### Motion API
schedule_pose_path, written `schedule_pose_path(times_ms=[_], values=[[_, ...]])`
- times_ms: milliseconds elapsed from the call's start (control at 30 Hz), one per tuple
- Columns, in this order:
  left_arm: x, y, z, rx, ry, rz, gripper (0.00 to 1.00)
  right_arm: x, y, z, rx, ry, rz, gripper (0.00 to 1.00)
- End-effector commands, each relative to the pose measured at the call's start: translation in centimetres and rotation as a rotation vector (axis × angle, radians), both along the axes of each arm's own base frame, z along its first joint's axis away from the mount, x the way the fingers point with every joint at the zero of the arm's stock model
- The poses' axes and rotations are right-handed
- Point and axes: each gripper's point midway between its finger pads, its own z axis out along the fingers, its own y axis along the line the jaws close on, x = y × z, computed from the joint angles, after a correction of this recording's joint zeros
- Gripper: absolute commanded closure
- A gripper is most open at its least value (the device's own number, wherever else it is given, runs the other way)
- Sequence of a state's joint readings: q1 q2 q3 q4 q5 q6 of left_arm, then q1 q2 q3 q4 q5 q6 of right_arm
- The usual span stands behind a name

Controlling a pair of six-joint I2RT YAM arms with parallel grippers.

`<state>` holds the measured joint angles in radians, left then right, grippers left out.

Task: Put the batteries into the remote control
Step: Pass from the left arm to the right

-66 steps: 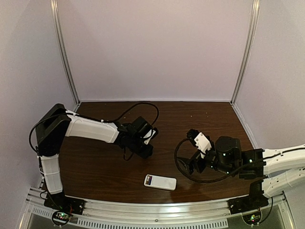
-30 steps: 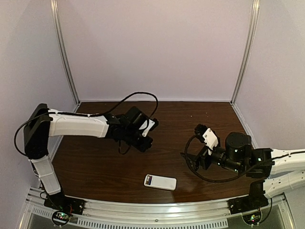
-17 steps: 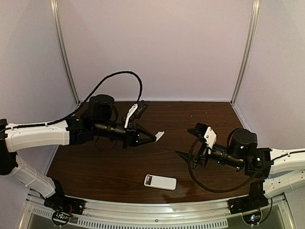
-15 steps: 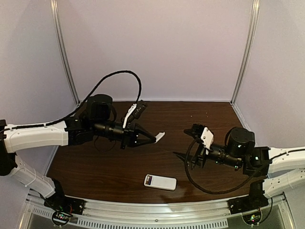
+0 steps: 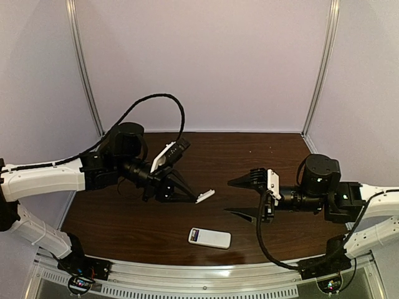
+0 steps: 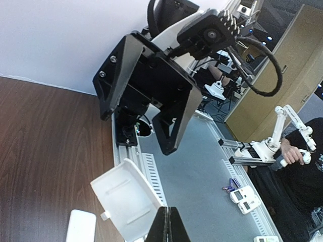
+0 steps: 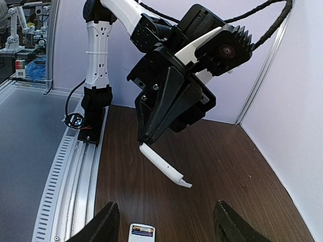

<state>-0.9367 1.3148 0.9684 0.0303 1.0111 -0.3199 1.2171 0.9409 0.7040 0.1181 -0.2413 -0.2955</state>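
Note:
The remote control (image 5: 209, 237) lies on the table near the front edge, back up, its compartment open at the left end. The batteries (image 7: 143, 231), one gold-brown and one dark, sit side by side in that compartment. My left gripper (image 5: 192, 198) is shut on the white battery cover (image 5: 204, 195) and holds it in the air above and behind the remote. The cover also shows in the left wrist view (image 6: 128, 201) and the right wrist view (image 7: 164, 165). My right gripper (image 5: 240, 198) is wide open and empty, level, facing the cover from the right.
An aluminium rail (image 5: 199, 277) runs along the near edge of the dark wooden table (image 5: 268, 156). Lilac walls close the back and sides. In the left wrist view, spare remotes and batteries (image 6: 241, 194) lie on the grey floor beyond the rail.
My left arm lifted the white cover off the table and has lowered it slightly toward the remote. My right gripper rose, levelled out and opened wide.

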Motion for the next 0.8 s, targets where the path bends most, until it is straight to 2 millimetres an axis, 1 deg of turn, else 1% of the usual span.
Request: schedule_pose_path(times_ms=[0, 167, 267, 367, 467, 633, 667, 700, 767], values=[[-1.9, 0.4, 1.0, -0.048, 0.007, -0.114, 1.00, -1.9, 0.4, -0.5, -0.054, 0.011, 0.097, 0.38], [-2.9, -0.2, 0.9, -0.050, 0.020, -0.168, 1.00, -1.9, 1.0, -0.8, -0.072, 0.002, 0.106, 0.43], [-3.1, -0.5, 0.7, -0.050, 0.027, -0.184, 1.00, -1.9, 1.6, -1.2, -0.096, 0.001, 0.111, 0.47], [-3.4, -0.6, 0.8, -0.050, 0.033, -0.202, 1.00, -2.1, 2.0, -1.7, -0.113, -0.004, 0.118, 0.48], [-3.6, -0.5, 1.0, -0.054, 0.035, -0.215, 1.00, -2.5, 2.3, -1.8, -0.118, -0.003, 0.138, 0.53], [-3.7, -0.6, 0.9, -0.049, 0.043, -0.222, 1.00, -3.1, 2.6, -1.6, -0.121, -0.008, 0.160, 0.58], [-3.8, -0.7, 0.9, -0.049, 0.045, -0.224, 1.00, -3.2, 2.6, -1.9, -0.139, -0.004, 0.162, 0.59], [-3.8, -0.7, 1.0, -0.048, 0.048, -0.229, 1.00, -3.2, 2.7, -2.1, -0.150, -0.002, 0.161, 0.60], [-3.9, -0.7, 1.0, -0.048, 0.051, -0.236, 1.00, -3.3, 2.7, -1.9, -0.147, -0.004, 0.164, 0.59]])
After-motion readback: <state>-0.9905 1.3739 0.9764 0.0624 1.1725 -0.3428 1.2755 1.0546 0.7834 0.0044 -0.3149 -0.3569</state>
